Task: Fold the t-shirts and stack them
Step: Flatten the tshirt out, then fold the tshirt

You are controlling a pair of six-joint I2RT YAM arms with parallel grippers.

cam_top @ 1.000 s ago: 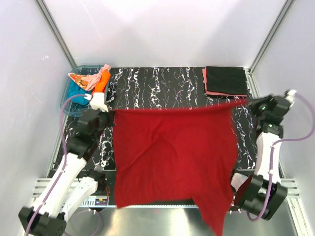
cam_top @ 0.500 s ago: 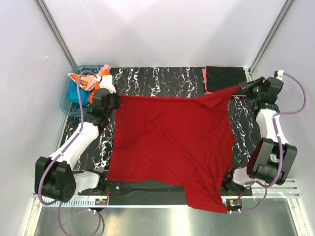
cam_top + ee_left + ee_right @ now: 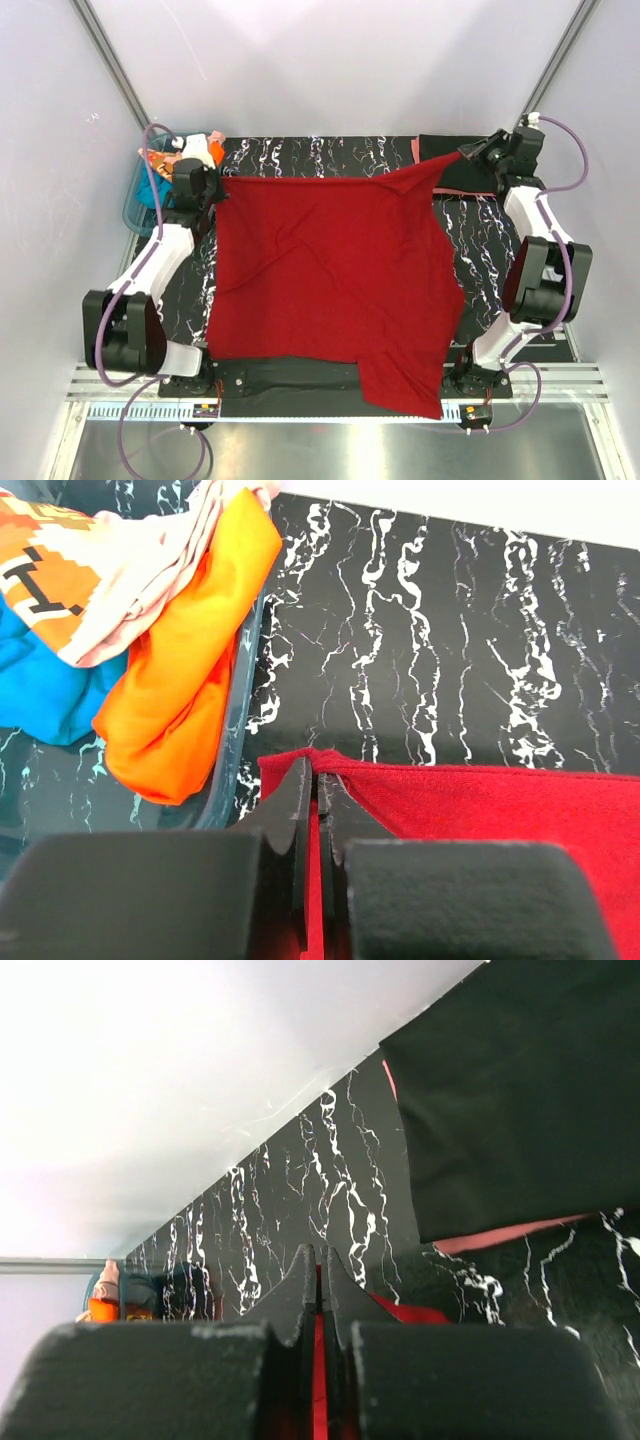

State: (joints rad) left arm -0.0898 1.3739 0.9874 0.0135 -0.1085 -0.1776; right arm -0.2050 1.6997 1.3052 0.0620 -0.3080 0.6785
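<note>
- your dark red t-shirt [image 3: 330,270] lies spread over the marbled black table [image 3: 320,155], with one flap reaching the near edge by the right arm's base.
- your left gripper [image 3: 313,780] is clenched on its far left corner. your right gripper [image 3: 318,1265] is clenched on the far right corner, drawn over the folded stack.
- that stack, in the far right corner, is the black t-shirt [image 3: 500,1090] on the salmon pink t-shirt [image 3: 510,1232].
- the blue tub [image 3: 130,212], far left, holds the orange t-shirt [image 3: 190,650], teal t-shirt [image 3: 40,690] and pale peach t-shirt [image 3: 130,580]. you can't read the peach one's blocky orange-and-black print as words.
</note>
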